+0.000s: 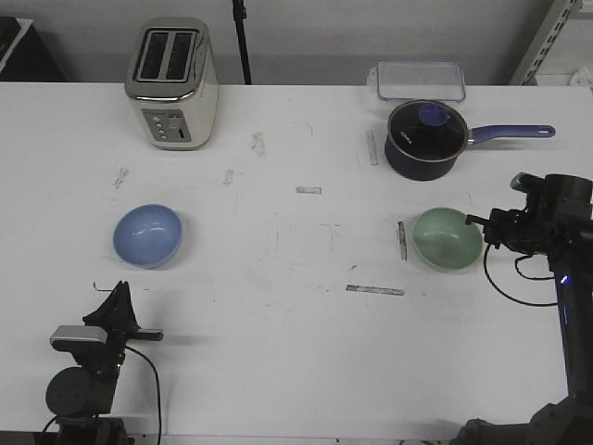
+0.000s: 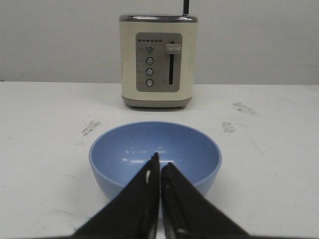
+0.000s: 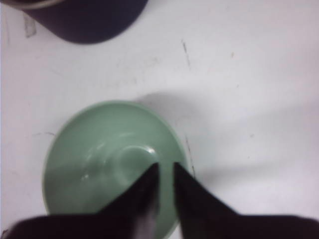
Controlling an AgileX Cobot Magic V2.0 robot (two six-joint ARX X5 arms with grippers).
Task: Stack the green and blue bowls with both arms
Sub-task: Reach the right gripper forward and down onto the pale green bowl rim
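On the right half of the white table (image 1: pixel 306 352), a pale mint green bowl (image 1: pixel 447 238), round, glossy, upright and hollow-side up, just in front of a dark navy saucepan (image 1: pixel 423 139) with a purple handle and a glass lid. Right beside the bowl's outer edge, the right gripper (image 1: pixel 477 222), carried by a black arm reaching in from the right edge with its wrist bent toward the bowl and a thin cable looping beneath. From the right wrist camera, the green bowl (image 3: pixel 112 164) straight below, the two dark fingers nearly together with only a narrow slit between them, their tips over the bowl's near rim, nothing pinched; contact with the rim impossible to judge. On the left half, well apart from the first, a light periwinkle blue bowl (image 1: pixel 147 235) of the same size, equally glossy and upright. In front of it near the table's front edge, the left gripper (image 1: pixel 118 289), on a low, folded arm pointing forward toward the bowl. From the left wrist camera, the left gripper (image 2: pixel 160 162) clenched tip to tip and empty, higher than the blue bowl (image 2: pixel 155 154) and short of it. Behind, a cream toaster (image 1: pixel 172 83). At the far edge beyond the saucepan, a clear plastic container (image 1: pixel 420 80).
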